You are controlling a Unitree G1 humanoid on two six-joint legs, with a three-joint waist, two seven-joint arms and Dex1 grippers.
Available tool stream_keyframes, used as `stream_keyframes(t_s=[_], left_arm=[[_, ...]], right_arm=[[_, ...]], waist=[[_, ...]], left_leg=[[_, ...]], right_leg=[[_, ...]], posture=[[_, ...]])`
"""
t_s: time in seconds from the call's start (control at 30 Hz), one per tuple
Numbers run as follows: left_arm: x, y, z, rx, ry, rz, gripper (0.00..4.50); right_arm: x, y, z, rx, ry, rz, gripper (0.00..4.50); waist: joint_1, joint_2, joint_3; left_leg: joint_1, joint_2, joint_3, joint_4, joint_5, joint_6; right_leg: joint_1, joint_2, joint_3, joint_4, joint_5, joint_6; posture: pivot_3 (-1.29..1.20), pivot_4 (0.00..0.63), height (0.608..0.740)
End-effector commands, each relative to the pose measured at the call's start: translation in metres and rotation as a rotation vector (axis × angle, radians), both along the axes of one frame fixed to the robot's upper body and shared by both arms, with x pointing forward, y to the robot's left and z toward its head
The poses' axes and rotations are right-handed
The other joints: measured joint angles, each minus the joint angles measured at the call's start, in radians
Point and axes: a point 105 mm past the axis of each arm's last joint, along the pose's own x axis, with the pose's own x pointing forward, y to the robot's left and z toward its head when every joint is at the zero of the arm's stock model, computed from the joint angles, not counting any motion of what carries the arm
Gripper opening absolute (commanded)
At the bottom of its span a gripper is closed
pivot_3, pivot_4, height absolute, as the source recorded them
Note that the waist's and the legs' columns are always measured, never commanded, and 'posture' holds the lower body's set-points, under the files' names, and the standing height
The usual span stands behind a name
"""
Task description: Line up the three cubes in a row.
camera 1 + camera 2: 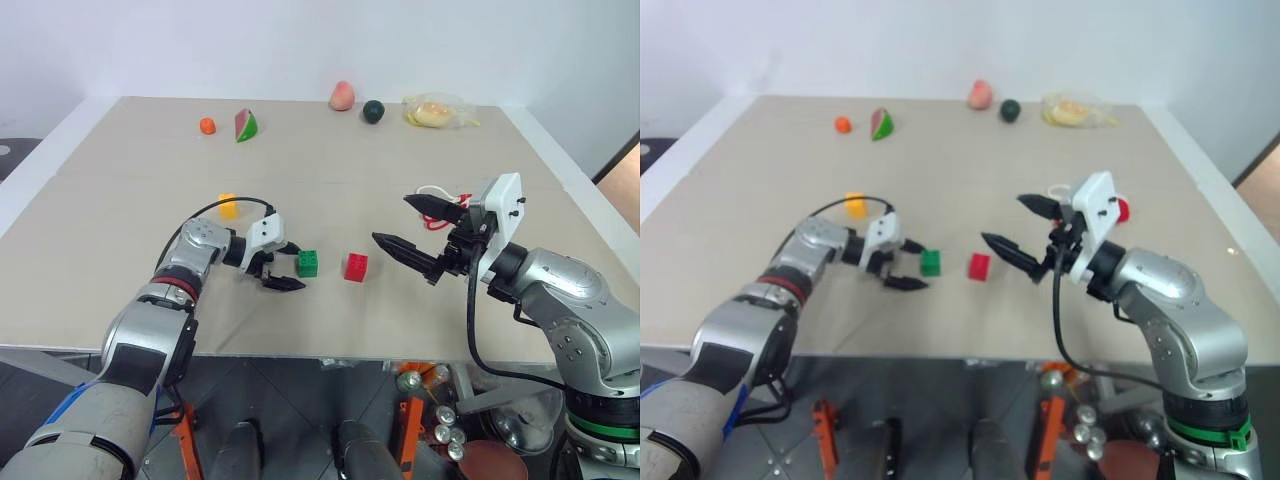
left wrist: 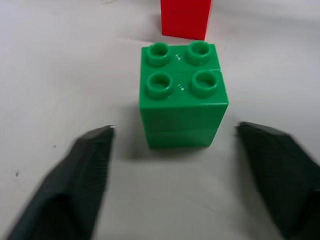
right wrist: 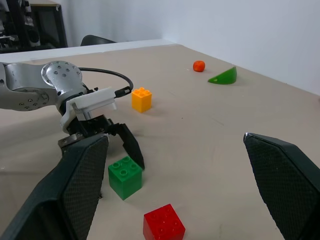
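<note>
Black-fingered left end effector (image 1: 286, 265) spread beside green cube (image 1: 307, 263), right end effector (image 1: 418, 232) spread, raised.

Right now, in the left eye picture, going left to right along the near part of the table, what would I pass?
Yellow cube → left gripper, open → green cube → red cube → right gripper, open and raised above the table.

red cube (image 2: 184, 19) cut off at frame edge
</note>
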Motion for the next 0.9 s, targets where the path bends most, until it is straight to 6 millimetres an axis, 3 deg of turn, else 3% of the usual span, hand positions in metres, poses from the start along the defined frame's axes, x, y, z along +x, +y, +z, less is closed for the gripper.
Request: stream_keyframes(t_s=[0.03, 0.17, 0.37, 0.47, 0.57, 0.73, 0.9], left_arm=[[0.003, 0.006, 0.008, -0.025, -0.018, 0.024, 4.48], [0.005, 0.016, 0.011, -0.019, -0.033, 0.04, 4.48], [-0.005, 0.059, 0.018, 0.041, 0.006, 0.014, 4.48], [-0.009, 0.081, 0.021, 0.034, 0.013, 0.049, 4.48], [-0.012, 0.101, 0.021, 0.003, -0.02, 0.113, 4.48], [-0.007, 0.124, 0.018, -0.094, -0.072, 0.334, 4.48], [0.006, 0.142, 0.017, -0.201, -0.092, 0.687, 4.48]], right_arm=[[-0.003, 0.001, 0.015, -0.004, -0.058, 0.016, 4.5], [-0.003, 0.002, 0.018, -0.003, -0.064, 0.027, 4.5], [0.003, 0.003, 0.023, -0.025, -0.073, 0.064, 4.5], [0.017, 0.002, 0.025, -0.029, -0.091, 0.024, 4.5], [0.045, 0.006, 0.018, -0.049, -0.096, -0.073, 4.5], [0.074, 0.025, 0.006, -0.054, -0.09, -0.131, 4.5], [0.075, 0.051, -0.001, -0.047, -0.078, -0.037, 4.5]], waist=[[0.0, 0.0, 0.0], [-0.001, 0.0, 0.0], [-0.001, 0.0, 0.0], [-0.001, 0.0, 0.0], [-0.002, 0.0, 0.0], [0.0, 0.0, 0.0], [0.003, 0.0, 0.0]], left_leg=[[0.0, 0.0, 0.0, 0.0, 0.0, 0.0], [0.0, 0.0, 0.0, 0.0, 0.0, 0.0], [0.0, 0.0, 0.0, 0.0, 0.0, 0.0], [0.0, 0.001, 0.0, -0.001, 0.0, 0.0], [0.0, 0.001, 0.0, -0.001, 0.0, 0.0], [0.0, 0.002, 0.001, -0.001, 0.0, 0.0], [0.0, 0.001, 0.0, 0.0, 0.0, 0.0]], right_leg=[[0.0, 0.0, 0.0, 0.0, 0.0, 0.0], [0.0, 0.0, 0.0, 0.0, 0.0, 0.0], [-0.001, 0.0, 0.0, 0.0, 0.0, -0.001], [-0.001, 0.0, 0.0, 0.0, 0.0, -0.001], [-0.001, 0.0, 0.0, 0.0, 0.0, -0.001], [-0.003, 0.001, 0.0, 0.003, 0.0, -0.002], [-0.004, 0.001, -0.001, 0.009, -0.001, 0.003]], posture=[[0.0, 0.15, 0.74], [0.0, 0.15, 0.74], [0.0, 0.15, 0.74], [0.0, 0.15, 0.74], [0.0, 0.15, 0.74], [0.0, 0.15, 0.74], [0.0, 0.15, 0.74]])
